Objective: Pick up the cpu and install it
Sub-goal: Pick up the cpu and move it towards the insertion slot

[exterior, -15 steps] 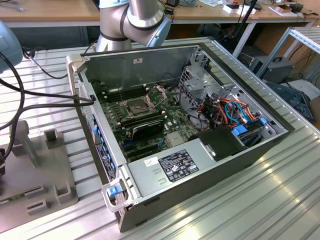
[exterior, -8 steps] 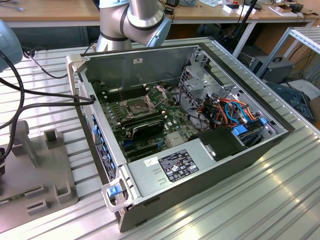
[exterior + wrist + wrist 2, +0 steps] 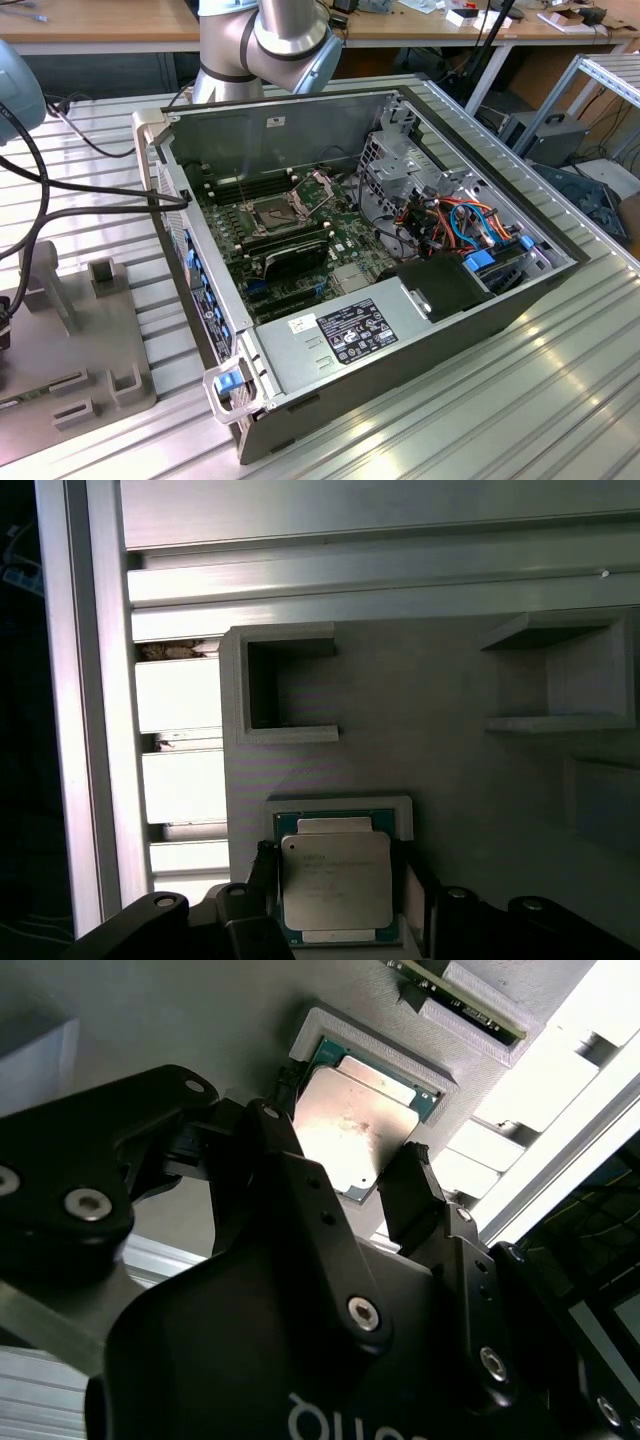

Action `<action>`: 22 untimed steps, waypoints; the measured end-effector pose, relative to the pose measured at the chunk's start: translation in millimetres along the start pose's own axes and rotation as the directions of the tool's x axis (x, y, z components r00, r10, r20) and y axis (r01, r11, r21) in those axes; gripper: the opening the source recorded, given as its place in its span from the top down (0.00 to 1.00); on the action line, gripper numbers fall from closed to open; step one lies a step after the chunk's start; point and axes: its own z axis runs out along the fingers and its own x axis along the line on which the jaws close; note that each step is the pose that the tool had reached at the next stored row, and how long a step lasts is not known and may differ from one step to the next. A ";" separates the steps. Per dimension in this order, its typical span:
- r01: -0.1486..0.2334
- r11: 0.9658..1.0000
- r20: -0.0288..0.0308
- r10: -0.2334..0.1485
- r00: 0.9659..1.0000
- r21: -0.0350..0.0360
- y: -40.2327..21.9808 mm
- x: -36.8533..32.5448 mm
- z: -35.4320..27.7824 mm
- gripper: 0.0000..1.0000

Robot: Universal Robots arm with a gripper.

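The cpu (image 3: 355, 1125) (image 3: 335, 880) is a flat square chip with a dull silver top. It lies in a shallow recess of a grey holder block (image 3: 440, 750). In both wrist views my gripper (image 3: 345, 1150) (image 3: 336, 885) stands open just over it. One black finger (image 3: 270, 1135) is at one edge of the chip and the other finger (image 3: 412, 1185) is at the opposite edge, and the chip rests flat in its recess. In the exterior view the motherboard's cpu socket (image 3: 272, 212) sits bare, with its metal frame tipped up.
An open computer case (image 3: 370, 330) lies on the ribbed aluminium table, with a long black expansion card (image 3: 290, 255), cables and a power supply (image 3: 345, 335) inside. The grey fixture block (image 3: 70, 340) stands at the exterior view's left. The arm's base (image 3: 265, 40) rises behind the case.
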 end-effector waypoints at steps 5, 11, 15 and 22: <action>0.000 1.000 0.000 0.000 1.000 0.000 0.0 0.0 0.1 0.40; 0.000 1.000 0.000 0.000 1.000 0.000 0.0 0.0 0.1 0.40; 0.000 1.000 0.000 0.000 1.000 0.000 0.0 0.0 0.2 0.45; 0.000 1.000 0.000 0.000 1.000 0.000 0.0 0.0 0.3 0.45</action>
